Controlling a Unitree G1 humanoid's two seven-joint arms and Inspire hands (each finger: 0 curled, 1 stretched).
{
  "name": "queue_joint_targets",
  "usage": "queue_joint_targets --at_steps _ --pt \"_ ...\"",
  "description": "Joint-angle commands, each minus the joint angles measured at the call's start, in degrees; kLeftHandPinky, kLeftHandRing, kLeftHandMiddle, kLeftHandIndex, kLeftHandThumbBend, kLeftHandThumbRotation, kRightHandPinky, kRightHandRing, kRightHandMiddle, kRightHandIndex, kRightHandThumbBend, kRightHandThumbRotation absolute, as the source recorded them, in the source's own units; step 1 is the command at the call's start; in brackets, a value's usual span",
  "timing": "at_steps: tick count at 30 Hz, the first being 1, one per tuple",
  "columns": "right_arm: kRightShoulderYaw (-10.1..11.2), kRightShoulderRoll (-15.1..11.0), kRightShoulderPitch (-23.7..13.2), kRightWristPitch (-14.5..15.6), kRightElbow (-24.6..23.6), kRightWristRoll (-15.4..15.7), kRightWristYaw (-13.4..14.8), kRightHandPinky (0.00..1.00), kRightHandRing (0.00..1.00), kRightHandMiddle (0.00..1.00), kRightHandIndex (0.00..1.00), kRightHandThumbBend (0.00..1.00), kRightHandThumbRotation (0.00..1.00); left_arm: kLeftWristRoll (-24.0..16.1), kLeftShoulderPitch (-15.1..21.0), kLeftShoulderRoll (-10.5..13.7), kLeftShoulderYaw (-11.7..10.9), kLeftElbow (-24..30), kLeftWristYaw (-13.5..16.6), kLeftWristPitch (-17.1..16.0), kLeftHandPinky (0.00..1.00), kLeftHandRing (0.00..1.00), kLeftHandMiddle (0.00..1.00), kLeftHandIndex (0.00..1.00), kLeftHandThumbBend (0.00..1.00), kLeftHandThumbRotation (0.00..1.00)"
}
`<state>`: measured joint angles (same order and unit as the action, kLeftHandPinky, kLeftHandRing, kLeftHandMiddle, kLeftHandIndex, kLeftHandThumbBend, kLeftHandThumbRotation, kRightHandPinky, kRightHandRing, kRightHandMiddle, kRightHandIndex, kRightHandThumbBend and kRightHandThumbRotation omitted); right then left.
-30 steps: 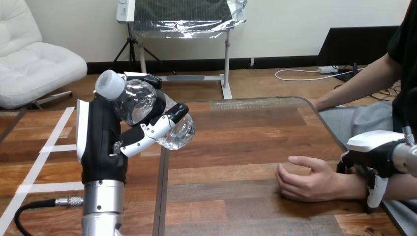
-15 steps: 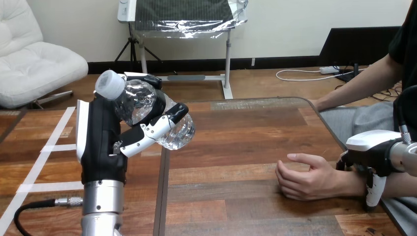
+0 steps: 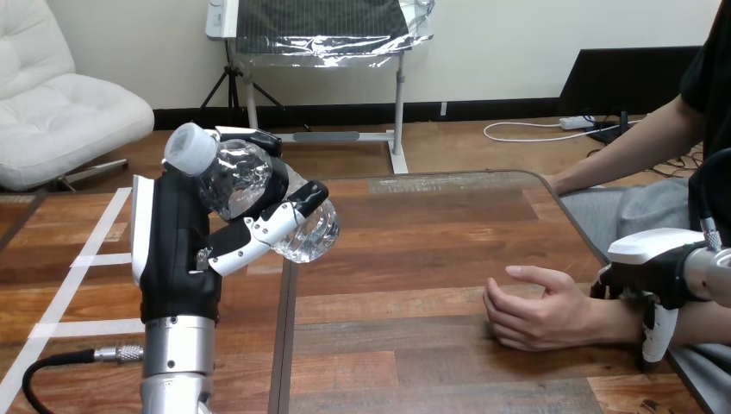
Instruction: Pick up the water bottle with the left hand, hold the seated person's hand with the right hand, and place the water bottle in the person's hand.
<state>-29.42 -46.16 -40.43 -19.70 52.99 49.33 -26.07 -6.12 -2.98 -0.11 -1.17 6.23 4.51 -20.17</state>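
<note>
**Bottle aloft at the table's left edge; right hand at the person's wrist**

Table (image 3: 414,233): glossy, reddish-brown wood planks, rounded far corners, thin dark rim.

Water bottle (image 3: 246,177): clear, crinkled plastic, rounded body, white ribbed cap. It is held in the air above the table's left edge, clear of the wood. It tilts, with the cap up and away from the table and the base lower, out over the tabletop.

Left hand (image 3: 172,250): forearm nearly level just off the table's left edge, silver tube behind, black palm with a white shell on the outer side. Its fingers (image 3: 259,228) are curled across the bottle's body and clamp it against the palm.

Person's hand (image 3: 539,306): rests on the table near its right edge, loosely cupped, thumb uppermost.

Right hand (image 3: 655,267): at the table's right edge, white shell on top, lying over the person's wrist and touching it. Cannot tell whether it grips the wrist.
</note>
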Motion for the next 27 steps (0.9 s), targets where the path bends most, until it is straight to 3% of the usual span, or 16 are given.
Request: queue_joint_targets --at_steps 1,14,27 --pt "-0.2 1.2 -2.9 1.5 -0.1 -0.6 -1.5 0.79 0.83 0.86 0.85 0.70 0.09 0.5 2.6 0.5 -0.5 2.4 0.0 -0.1 0.44 0.43 0.45 0.50 0.62 0.00" --pt "1.6 -0.1 0.1 3.4 -5.6 -2.8 -3.4 0.76 0.83 0.87 0.86 0.71 0.11 0.3 2.9 0.5 -0.6 2.1 0.0 -0.1 0.44 0.43 0.45 0.50 0.62 0.00" --pt "3.8 -1.7 4.4 5.6 -11.2 -6.3 -3.3 0.76 0.84 0.88 0.86 0.71 0.10 0.7 3.3 0.5 -0.6 1.5 -0.2 0.2 0.44 0.43 0.45 0.50 0.62 0.00"
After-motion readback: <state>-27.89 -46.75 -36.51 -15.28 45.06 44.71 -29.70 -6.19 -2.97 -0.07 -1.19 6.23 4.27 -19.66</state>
